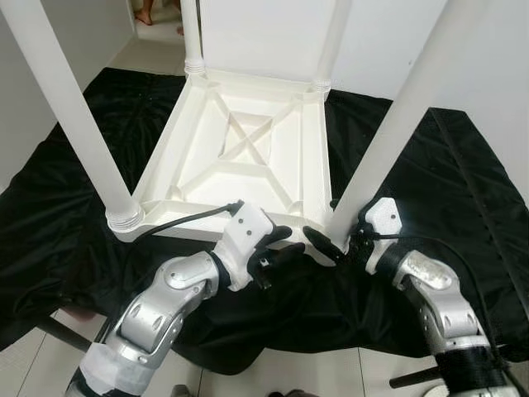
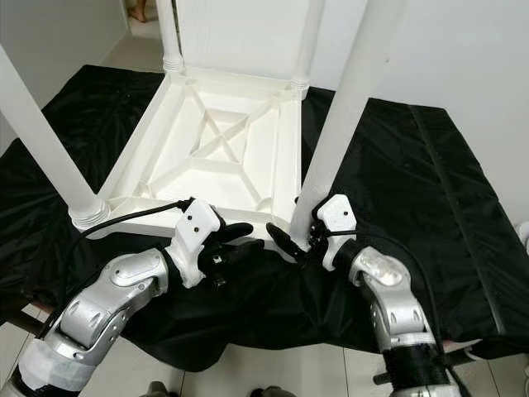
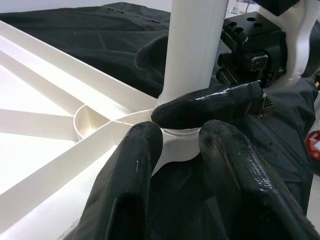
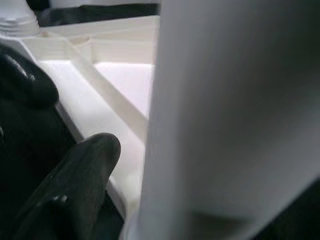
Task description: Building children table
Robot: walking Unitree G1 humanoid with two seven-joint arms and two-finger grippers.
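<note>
Under me I see a black cloth [image 1: 463, 182], thin, creased and faintly glossy, spread over a table that stands on pale floor tiles [image 1: 273, 372] with white walls behind; on it lies the white plastic table top [image 1: 190, 157], flipped upside down so its square underside faces me, a smooth moulded tray shape with raised straight ribs crossing in an X at the centre and short diagonal braces running to each corner; four round white legs stand up from its corners, plain matte tubes seated in ridged collars, the near left leg [image 1: 70, 107] and the near right leg [image 1: 405, 116] rising steeply past my camera, the two far ones shorter in view; my right gripper [image 1: 335, 241] is at the base of the near right leg, one rounded black rubbery finger [image 4: 75, 185] lying against the near side of the tube just above its collar, the white wrist housing on the other side, so I read it as clasped around that leg; my left gripper [image 1: 285, 246] sits just beside it, at the same corner of the top, its two thick, slightly textured black fingers [image 3: 127, 185] apart with nothing between them, tips close to the collar and to the right finger; a black cable loops over the table rim to my left wrist.
</note>
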